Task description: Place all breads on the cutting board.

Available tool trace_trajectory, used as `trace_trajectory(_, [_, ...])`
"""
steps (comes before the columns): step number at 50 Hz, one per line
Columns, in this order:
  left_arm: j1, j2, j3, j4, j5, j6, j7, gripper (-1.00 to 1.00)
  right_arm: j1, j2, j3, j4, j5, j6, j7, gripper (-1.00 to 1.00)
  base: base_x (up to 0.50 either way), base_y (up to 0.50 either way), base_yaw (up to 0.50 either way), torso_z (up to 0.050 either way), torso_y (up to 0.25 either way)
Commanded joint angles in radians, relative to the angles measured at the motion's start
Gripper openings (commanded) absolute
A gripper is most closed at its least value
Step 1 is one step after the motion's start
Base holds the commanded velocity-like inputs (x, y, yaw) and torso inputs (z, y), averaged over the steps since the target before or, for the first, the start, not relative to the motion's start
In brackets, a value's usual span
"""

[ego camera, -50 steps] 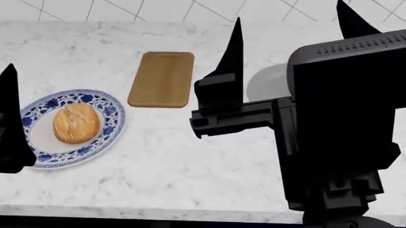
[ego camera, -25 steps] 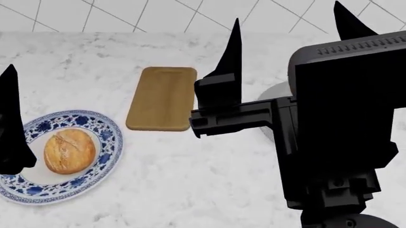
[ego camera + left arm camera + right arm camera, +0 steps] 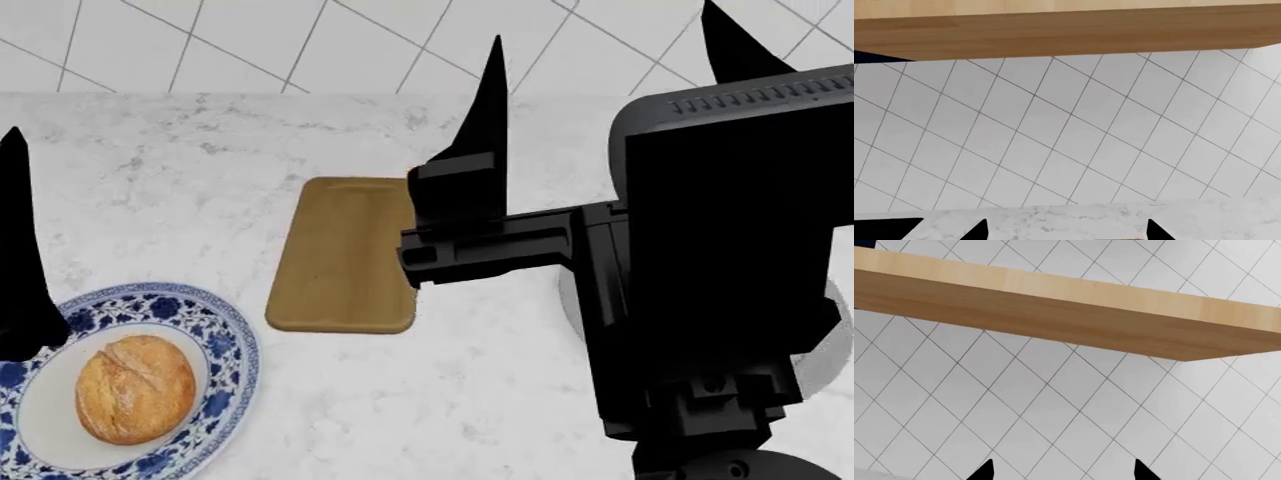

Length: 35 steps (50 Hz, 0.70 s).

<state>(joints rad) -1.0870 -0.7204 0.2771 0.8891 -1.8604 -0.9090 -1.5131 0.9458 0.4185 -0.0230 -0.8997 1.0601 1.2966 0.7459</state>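
Marble counter (image 3: 441, 400), white with grey veining, backed by a white tiled wall (image 3: 334, 40) with diagonal grout lines.

Cutting board (image 3: 340, 255): tan wood, lies flat on the counter, long side running away from the robot. Bare on top. Its right edge is partly hidden behind the right arm's dark body.

Golden-tan bread (image 3: 134, 388): scored top, sits on the blue-and-white patterned plate (image 3: 227, 345), which lies nearer the robot than the cutting board and to its left, apart from it. Plate is cut off by the frame edge.

Grey plate (image 3: 571, 300): only a sliver shows to the right of the cutting board, behind the right arm. The darker bread cannot be seen.

Right pincer (image 3: 607, 60): raised, both pointed fingertips up and spread well apart, nothing between them. Its wrist view shows tiled wall and a wooden shelf (image 3: 1067, 310), fingertips wide.

Left pincer (image 3: 1067, 231): wrist view shows two dark fingertips spread wide, nothing held, over the counter's far edge, facing the tiled wall. In the head view one finger (image 3: 20, 250) shows left of the board.
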Motion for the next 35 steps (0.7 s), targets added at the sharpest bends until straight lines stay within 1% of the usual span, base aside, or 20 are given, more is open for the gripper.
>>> trace_trajectory(1, [-0.003,-0.016,-0.003,0.004,0.014,0.016,-0.001,1.00,-0.004,0.006,-0.001,0.004,0.014,-0.016,0.005,1.00,0.21,0.13,0.00,0.000,0.000])
trace_trajectory(9, [0.004,-0.019,0.007,0.003,0.020,0.022,0.004,1.00,-0.016,0.013,-0.015,0.008,-0.004,-0.041,-0.006,1.00,0.21,0.10,0.00,0.000,0.001])
trace_trajectory(35, [0.001,-0.035,0.024,0.003,0.031,0.040,0.016,1.00,-0.011,0.024,-0.026,0.015,0.016,-0.054,0.014,1.00,0.21,0.00,0.00,0.000,0.000])
